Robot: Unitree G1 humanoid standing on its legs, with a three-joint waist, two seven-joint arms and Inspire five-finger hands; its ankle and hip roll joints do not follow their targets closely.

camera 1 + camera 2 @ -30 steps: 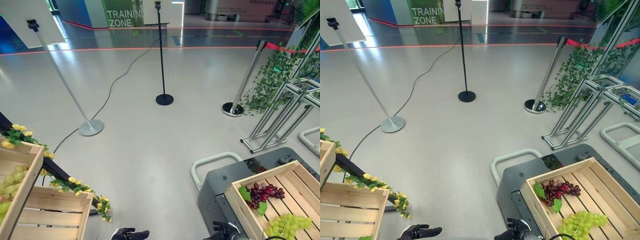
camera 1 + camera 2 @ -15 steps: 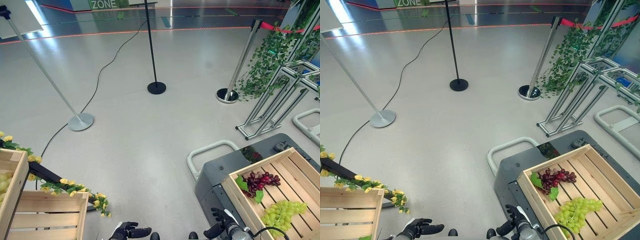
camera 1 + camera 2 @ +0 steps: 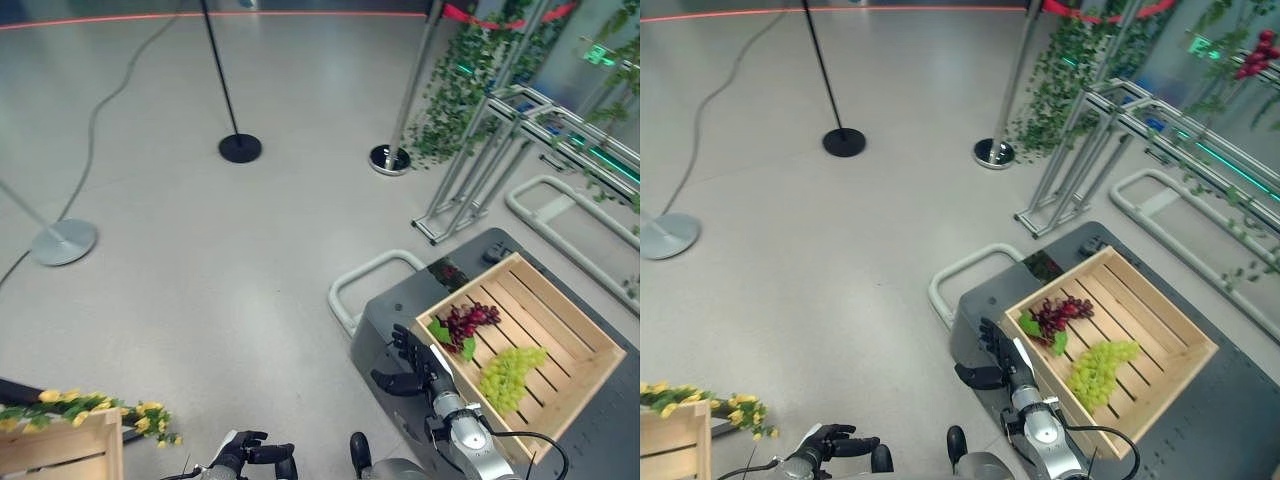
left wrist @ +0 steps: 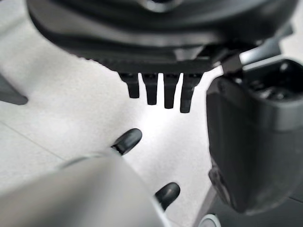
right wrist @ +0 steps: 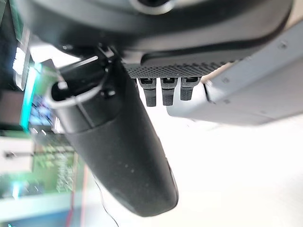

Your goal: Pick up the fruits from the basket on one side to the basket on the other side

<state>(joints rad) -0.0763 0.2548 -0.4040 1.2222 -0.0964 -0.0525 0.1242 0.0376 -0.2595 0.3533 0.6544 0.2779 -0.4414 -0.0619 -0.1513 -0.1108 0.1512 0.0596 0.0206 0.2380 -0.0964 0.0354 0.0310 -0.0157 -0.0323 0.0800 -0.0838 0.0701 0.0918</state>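
Currently the dark right hand [image 3: 412, 362] is held raised with its fingers straight and spread, thumb out to the side, and nothing is gripped in it. Just beyond its fingertips, on the side away from the thumb, the pale slatted wooden crate [image 3: 577, 331] is seen resting on a dark grey wheeled cart [image 3: 392, 316]; the hand is close to the crate's near corner, though contact cannot be judged. Inside the crate, nearest the hand, a bunch of dark red grapes with green leaves [image 3: 464, 323] is laid on the slats, and a bunch of pale green grapes [image 3: 508, 373] lies just past it, further from the hand. The dark left hand [image 3: 247, 452] is seen low, well apart from the right hand, with its fingers loosely extended and its thumb pointing toward the right hand; nothing is held in it. Further out on the left hand's outer side, a corner of a second pale wooden crate [image 3: 62, 450] is visible, trimmed with a garland of yellow flowers and green leaves [image 3: 92, 411]. Well beyond both hands, a black round-based post [image 3: 238, 146] and a silver round-based post [image 3: 62, 240] stand on the grey floor [image 3: 230, 250].
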